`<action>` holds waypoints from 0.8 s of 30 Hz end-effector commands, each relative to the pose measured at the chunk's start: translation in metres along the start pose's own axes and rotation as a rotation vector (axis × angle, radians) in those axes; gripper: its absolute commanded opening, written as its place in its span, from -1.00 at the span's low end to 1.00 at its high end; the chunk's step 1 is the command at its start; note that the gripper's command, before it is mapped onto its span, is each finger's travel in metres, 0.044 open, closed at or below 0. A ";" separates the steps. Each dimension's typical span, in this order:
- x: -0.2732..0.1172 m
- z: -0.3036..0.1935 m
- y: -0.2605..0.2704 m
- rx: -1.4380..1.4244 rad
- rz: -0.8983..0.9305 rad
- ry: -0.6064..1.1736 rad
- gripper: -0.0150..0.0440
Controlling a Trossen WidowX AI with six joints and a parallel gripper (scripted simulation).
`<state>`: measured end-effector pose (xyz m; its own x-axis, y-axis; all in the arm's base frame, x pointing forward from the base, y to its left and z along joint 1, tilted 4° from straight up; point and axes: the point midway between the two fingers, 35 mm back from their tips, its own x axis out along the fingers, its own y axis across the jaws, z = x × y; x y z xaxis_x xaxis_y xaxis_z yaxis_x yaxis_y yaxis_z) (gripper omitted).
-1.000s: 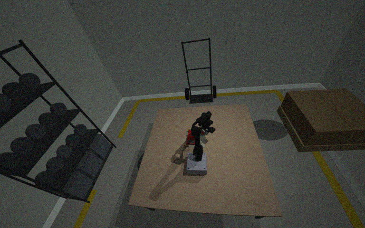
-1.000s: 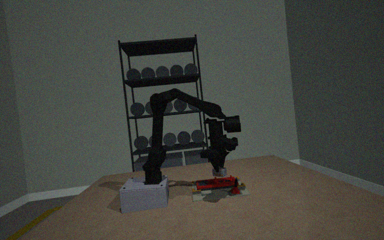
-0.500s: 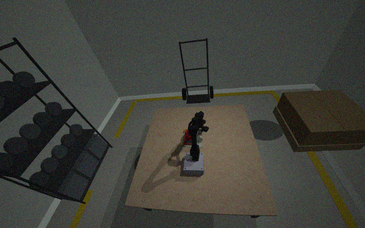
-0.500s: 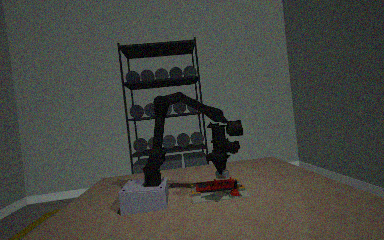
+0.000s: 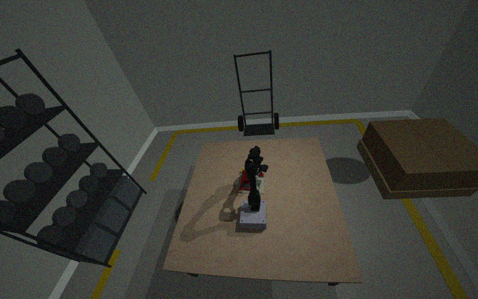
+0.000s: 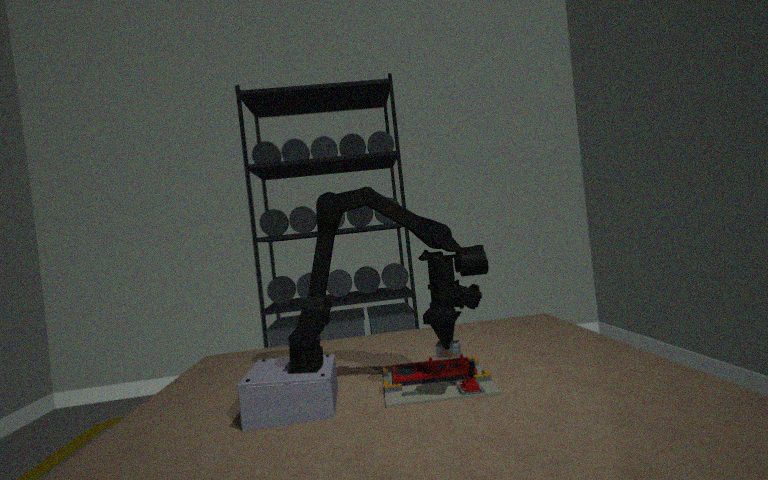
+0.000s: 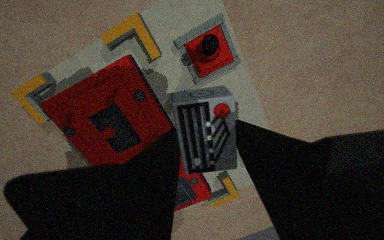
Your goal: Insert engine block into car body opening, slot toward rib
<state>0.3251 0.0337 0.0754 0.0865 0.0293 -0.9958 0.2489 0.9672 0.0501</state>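
My gripper (image 6: 447, 344) (image 7: 205, 130) is shut on the grey engine block (image 6: 447, 351) (image 7: 196, 145), which has dark slots, pale dots and a red round cap on top. The block is held above the fixture, over the edge of the red car body (image 5: 243, 184) (image 6: 404, 373) (image 7: 80, 110) in the wrist view. The car body lies between yellow corner brackets. A dark opening (image 7: 128, 136) with a red tab reaching into it shows left of the block in the wrist view. My left finger hides part of the car body. The block's underside is hidden.
A pale base plate (image 6: 396, 401) (image 7: 250, 102) carries the car body, the yellow corner brackets (image 7: 148, 42) and a small red part (image 7: 222, 59) with a black knob in a grey holder. The arm's pale base box (image 5: 253, 218) (image 6: 288, 401) stands on the wooden table (image 5: 299, 239) (image 6: 538, 430).
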 end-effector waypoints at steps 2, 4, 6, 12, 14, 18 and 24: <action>0.006 -0.001 0.016 -0.058 -0.004 -0.001 -0.49; 0.008 -0.002 0.022 -0.077 -0.004 -0.002 -0.49; 0.010 -0.003 0.028 -0.097 -0.003 -0.002 -0.49; 0.016 -0.006 0.046 -0.155 -0.002 -0.004 -0.49; 0.017 -0.008 0.052 -0.174 -0.001 -0.004 -0.49; 0.021 -0.011 0.063 -0.213 0.000 -0.005 -0.49; 0.027 -0.017 0.081 -0.272 0.002 -0.007 -0.49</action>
<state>0.3299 0.1059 0.0557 0.0913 0.0337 -0.9953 0.0186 0.9992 0.0356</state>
